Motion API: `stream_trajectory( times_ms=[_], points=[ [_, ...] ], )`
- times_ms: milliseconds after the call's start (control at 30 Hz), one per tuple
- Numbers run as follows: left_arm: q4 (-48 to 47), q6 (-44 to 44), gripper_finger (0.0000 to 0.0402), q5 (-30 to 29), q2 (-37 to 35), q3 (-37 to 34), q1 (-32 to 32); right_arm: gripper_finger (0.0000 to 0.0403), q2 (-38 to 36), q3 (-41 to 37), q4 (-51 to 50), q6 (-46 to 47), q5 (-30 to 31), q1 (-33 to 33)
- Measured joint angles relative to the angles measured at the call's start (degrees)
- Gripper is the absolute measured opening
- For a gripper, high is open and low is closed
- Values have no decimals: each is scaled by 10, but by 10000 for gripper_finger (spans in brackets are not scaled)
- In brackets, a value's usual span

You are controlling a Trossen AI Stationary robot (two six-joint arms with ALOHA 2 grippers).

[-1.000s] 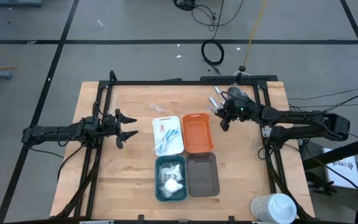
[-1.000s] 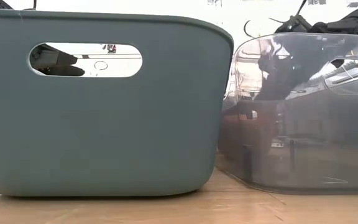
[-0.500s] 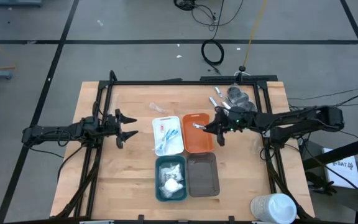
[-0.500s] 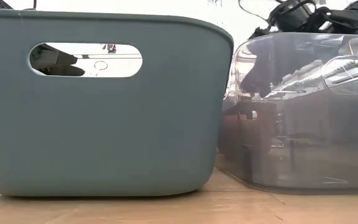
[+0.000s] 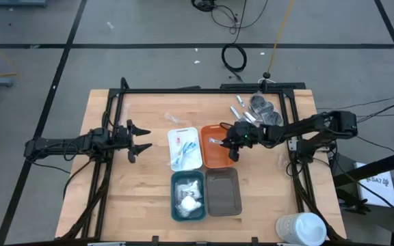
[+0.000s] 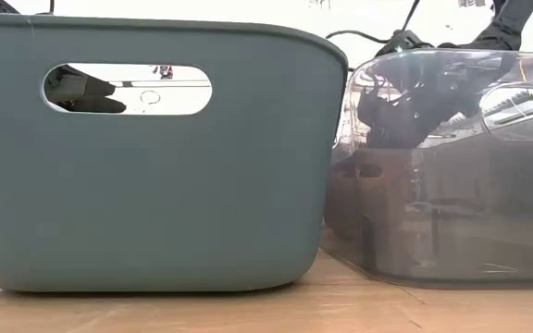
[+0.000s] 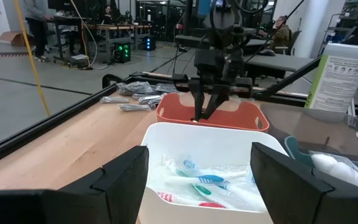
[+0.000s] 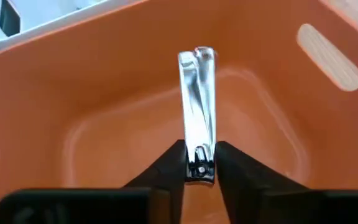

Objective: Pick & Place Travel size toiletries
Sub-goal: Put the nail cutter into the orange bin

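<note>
Right wrist view has the right tool [image 8: 200, 163] pinching a silver nail clipper [image 8: 197, 112] just above the orange tray [image 8: 104, 106], the placing step, so next it likely lets go; left tool [image 5: 139, 138] waits spread wide.

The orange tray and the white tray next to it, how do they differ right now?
The orange rounded plastic tray looks empty inside, while the white rounded plastic tray already holds clear-wrapped toothbrushes. The right gripper hangs over the orange tray pinching a silver metal nail clipper; nothing is above the white tray, and the open left gripper waits off to its side. Both share the same shape and sit side by side.
</note>
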Motion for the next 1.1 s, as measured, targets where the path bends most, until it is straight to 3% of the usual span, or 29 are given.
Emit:
stream_trajectory(
  times_ms=[167,433,567,833,967,1100],
  points=[
    [0,0,274,0,0,0,0,133,-16,0,-1,4,-2,0],
    [0,0,274,0,0,0,0,176,-75,0,-11,-18,3,0],
    [0,0,273,0,0,0,0,187,-140,0,-28,-48,50,0],
    [0,0,274,0,0,0,0,189,-230,0,-145,-85,279,-13],
    [0,0,274,0,0,0,0,188,-215,-2,-192,-49,271,-50],
    [0,0,274,0,0,0,0,189,-178,-30,-172,-31,265,-91]
  ],
)
